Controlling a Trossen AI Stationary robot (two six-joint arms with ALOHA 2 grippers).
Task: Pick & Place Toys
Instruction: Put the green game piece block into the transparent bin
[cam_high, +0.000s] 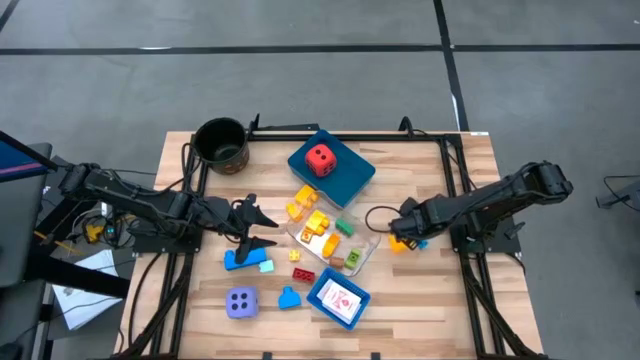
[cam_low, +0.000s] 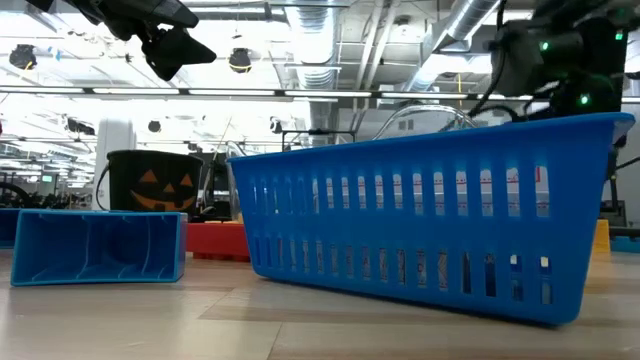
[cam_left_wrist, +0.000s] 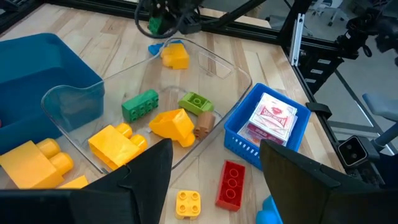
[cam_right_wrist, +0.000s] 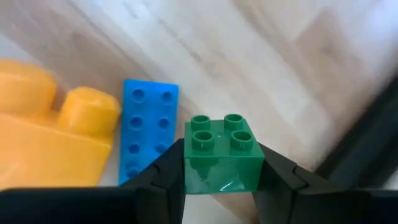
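Observation:
My right gripper (cam_high: 399, 231) hovers right of the clear tray (cam_high: 362, 262), shut on a small green brick (cam_right_wrist: 221, 155). Under it, a blue flat brick (cam_right_wrist: 146, 127) and a yellow brick (cam_right_wrist: 53, 140) lie on the table. My left gripper (cam_high: 257, 226) stands open and clear of the table left of the tray, with nothing between its fingers. The tray holds yellow and green bricks (cam_left_wrist: 140, 104). A red die (cam_high: 320, 159) sits on a blue tray (cam_high: 352, 178). A lavender die (cam_high: 241, 302) and loose bricks (cam_high: 245, 260) lie near the front left. My right gripper pinches the green brick by two opposite side walls (cam_right_wrist: 190, 167) between its two fingers. The fingers come steeply from above. The brick sits studs up, roughly level, lifted clear of the table and of the bricks below it.
A dark round pot (cam_high: 222, 145) stands at the far left corner. A small blue basket (cam_high: 322, 293) with red-printed cards (cam_left_wrist: 273, 118) sits near the front, with a red brick (cam_left_wrist: 230, 183) and a small yellow brick (cam_left_wrist: 188, 203) beside it. Black frame rails (cam_high: 455, 190) line the table's sides.

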